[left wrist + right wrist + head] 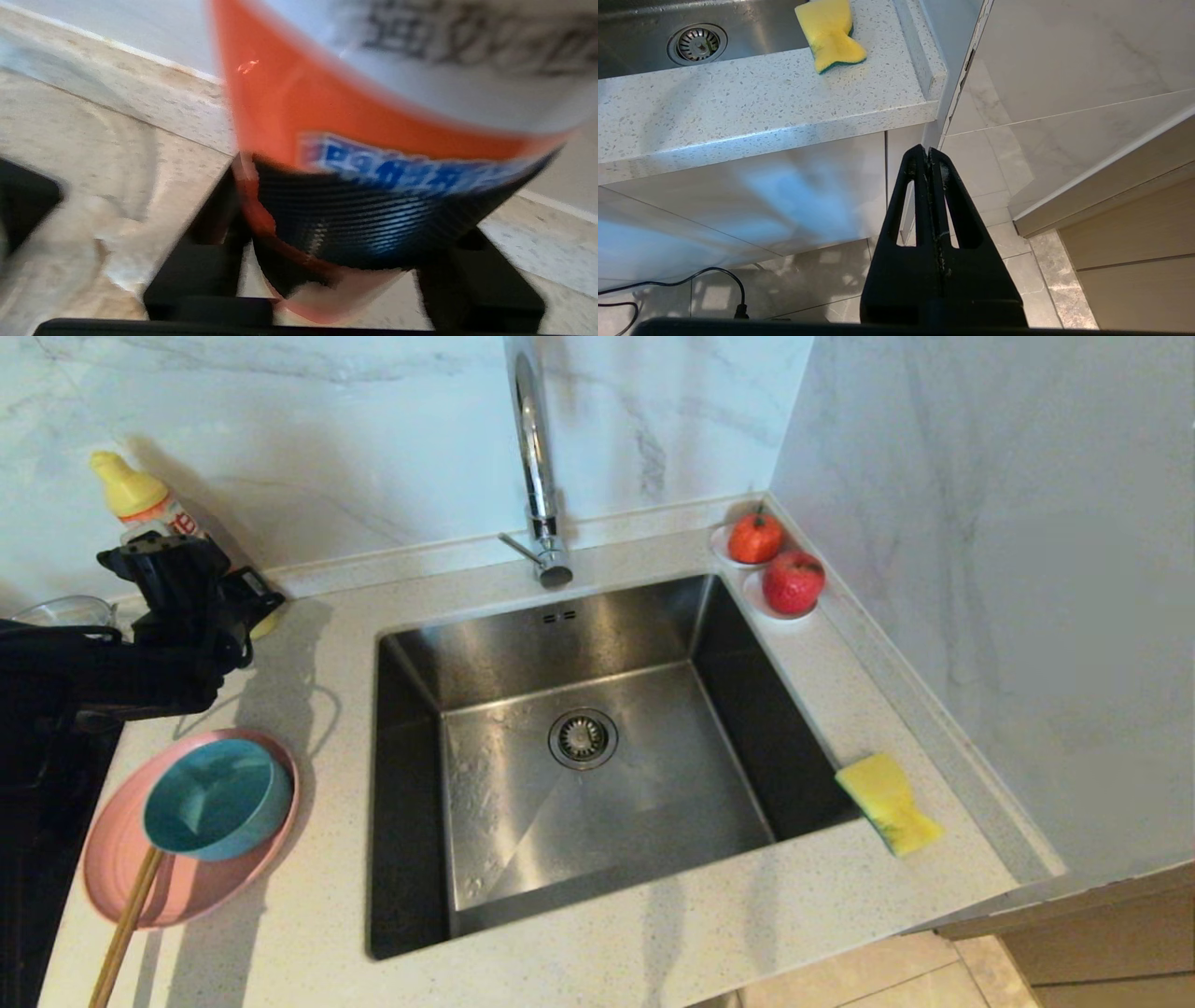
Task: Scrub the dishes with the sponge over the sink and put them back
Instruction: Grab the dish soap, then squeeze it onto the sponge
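The teal-blue bowl (215, 798) sits in the pink plate (112, 873) on the counter left of the sink (560, 635). The yellow sponge (887, 803) (831, 32) lies on the counter at the sink's right rim. At the back left my left gripper (196, 574) (334, 224) is shut on an orange-and-white detergent bottle (140, 499) (327, 102), one finger on each side of it. My right gripper (928, 151) hangs shut and empty beyond the counter's front edge, out of the head view.
Wooden chopsticks (126, 924) lean out of the plate toward the counter's front. A clear glass bowl (65, 609) stands behind the left arm. Two saucers with red fruit (775, 565) sit at the back right corner. The chrome faucet (534, 457) rises behind the sink, above its drain (583, 738).
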You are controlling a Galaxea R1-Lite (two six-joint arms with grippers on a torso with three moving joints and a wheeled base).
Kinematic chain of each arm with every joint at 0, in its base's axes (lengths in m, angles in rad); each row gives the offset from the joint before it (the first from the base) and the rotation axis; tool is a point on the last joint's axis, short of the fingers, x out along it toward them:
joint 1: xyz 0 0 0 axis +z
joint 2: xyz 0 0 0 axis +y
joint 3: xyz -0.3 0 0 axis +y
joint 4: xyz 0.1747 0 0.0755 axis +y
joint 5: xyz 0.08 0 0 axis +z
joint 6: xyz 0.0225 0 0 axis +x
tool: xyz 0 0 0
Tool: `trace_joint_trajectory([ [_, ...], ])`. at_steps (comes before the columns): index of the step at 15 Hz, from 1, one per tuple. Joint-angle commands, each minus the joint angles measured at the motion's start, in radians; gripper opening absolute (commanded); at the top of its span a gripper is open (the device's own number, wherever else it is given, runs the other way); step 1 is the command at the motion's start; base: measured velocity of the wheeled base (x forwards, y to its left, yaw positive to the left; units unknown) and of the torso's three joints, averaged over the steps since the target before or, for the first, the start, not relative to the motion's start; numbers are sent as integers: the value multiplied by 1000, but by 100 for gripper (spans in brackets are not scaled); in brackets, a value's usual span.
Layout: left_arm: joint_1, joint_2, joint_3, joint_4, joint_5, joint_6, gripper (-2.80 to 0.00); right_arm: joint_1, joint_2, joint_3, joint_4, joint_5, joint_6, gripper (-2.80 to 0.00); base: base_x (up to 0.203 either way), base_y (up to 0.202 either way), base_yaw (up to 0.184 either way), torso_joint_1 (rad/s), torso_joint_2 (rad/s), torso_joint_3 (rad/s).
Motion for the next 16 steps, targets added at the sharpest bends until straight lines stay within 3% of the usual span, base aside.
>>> trace_joint_trajectory([
  [1, -1, 3, -17, -3, 1, 0, -280, 1, 1, 0, -1, 0, 0, -280, 0, 0, 0, 0, 0, 0],
  [7, -1, 11, -50, -2, 1, 2, -280, 0, 1, 0, -1, 0, 0, -280, 0, 0, 0, 0, 0, 0],
  [11, -13, -169, -8, 61, 2, -4, -280, 1, 1, 0, -1, 0, 0, -280, 0, 0, 0, 0, 0, 0],
  [16, -51, -408, 139, 131, 12, -1, -280, 1, 1, 0, -1, 0, 0, -280, 0, 0, 0, 0, 0, 0],
])
